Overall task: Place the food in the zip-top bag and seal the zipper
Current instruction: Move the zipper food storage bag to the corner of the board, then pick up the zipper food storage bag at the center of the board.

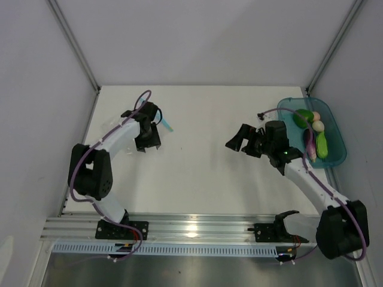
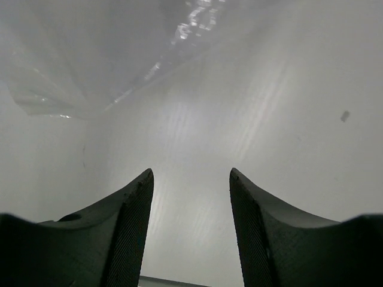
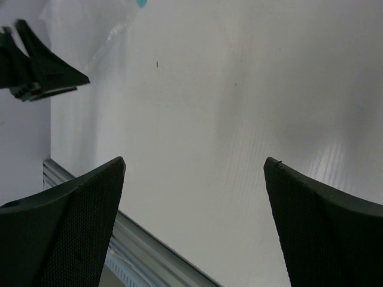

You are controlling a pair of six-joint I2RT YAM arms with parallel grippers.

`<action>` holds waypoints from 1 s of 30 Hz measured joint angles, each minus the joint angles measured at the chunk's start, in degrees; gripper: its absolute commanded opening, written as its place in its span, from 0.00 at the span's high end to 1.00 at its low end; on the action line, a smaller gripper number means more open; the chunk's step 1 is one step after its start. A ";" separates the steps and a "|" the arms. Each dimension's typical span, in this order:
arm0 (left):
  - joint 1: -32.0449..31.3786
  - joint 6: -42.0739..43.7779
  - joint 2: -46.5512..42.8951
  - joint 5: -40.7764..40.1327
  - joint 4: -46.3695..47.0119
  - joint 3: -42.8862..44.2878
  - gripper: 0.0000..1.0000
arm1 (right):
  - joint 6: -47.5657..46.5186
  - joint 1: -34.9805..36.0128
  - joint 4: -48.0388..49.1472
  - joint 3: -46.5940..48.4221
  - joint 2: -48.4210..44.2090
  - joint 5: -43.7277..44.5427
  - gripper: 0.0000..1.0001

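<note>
The zip-top bag [image 1: 157, 122] lies clear and hard to make out at the far left of the table, mostly under my left arm. Its teal zipper [image 1: 168, 125] sticks out to the right. The bag's crinkly plastic fills the upper left of the left wrist view [image 2: 90, 66] and also shows in the right wrist view [image 3: 96, 30]. My left gripper [image 1: 148, 145] [image 2: 191, 174] is open and empty just in front of the bag. The food sits in a teal tray [image 1: 338, 136]: green pepper [image 1: 303, 116], pink ball [image 1: 316, 116], egg [image 1: 318, 126], eggplant [image 1: 309, 139], light green vegetable [image 1: 322, 146]. My right gripper [image 1: 242, 143] [image 3: 194, 161] is open and empty, left of the tray.
White walls with metal corner posts close in the table on three sides. An aluminium rail [image 1: 197, 227] runs along the near edge and shows in the right wrist view [image 3: 149, 251]. The left gripper's fingers [image 3: 42, 66] show at the upper left of the right wrist view.
</note>
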 measured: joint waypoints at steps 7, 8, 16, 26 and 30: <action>-6.40 -1.46 -15.10 0.00 2.73 -5.79 0.39 | -1.44 6.01 4.81 6.84 18.03 -0.87 0.00; -6.51 -1.84 -17.57 -0.31 2.86 -7.15 0.36 | -1.75 6.62 5.95 9.20 21.24 -1.62 0.01; -5.64 -7.48 -28.46 -7.45 0.11 -9.46 0.14 | -1.79 10.27 11.96 30.23 46.60 -8.57 0.01; 7.17 -21.38 -26.23 -4.37 -0.13 -18.16 0.14 | 1.60 13.86 13.35 30.08 45.64 -9.05 0.01; 10.05 -27.43 -26.23 -1.31 3.61 -22.34 0.14 | 1.73 14.16 13.92 26.97 39.65 -7.98 0.01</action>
